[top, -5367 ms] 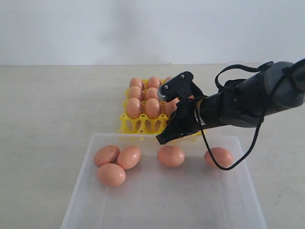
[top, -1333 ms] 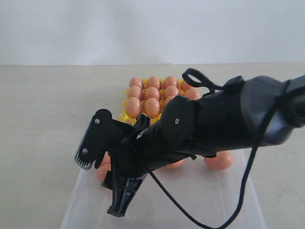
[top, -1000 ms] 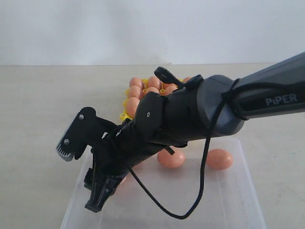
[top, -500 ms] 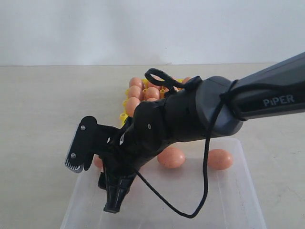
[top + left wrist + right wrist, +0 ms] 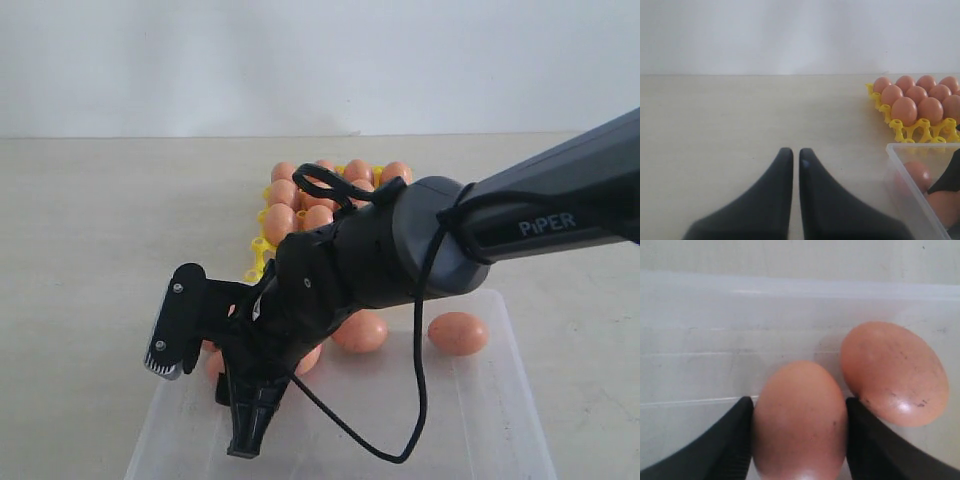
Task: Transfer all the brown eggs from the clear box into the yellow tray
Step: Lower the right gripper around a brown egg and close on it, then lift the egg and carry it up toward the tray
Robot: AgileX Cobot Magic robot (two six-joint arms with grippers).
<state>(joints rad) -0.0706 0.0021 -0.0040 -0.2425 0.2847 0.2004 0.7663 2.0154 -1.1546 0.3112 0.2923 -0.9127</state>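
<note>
Right pincer (image 5: 205, 398) reaches down into the left end of the clear box (image 5: 480, 420) in the exterior view, jaws half open, with what lies between them mostly hidden by the arm. Two loose eggs (image 5: 360, 330) lie further right in the box. The yellow tray (image 5: 258, 247) behind it holds rows of brown eggs (image 5: 278, 220).

From the left wrist, the left pincer (image 5: 792, 152) hangs clenched on nothing above the bare table (image 5: 715, 125), near the box corner.

From the right wrist, black fingers (image 5: 735, 440) press both sides of a brown egg (image 5: 799, 420), grasping it on the box floor, with a second egg (image 5: 894, 372) just beside it.
</note>
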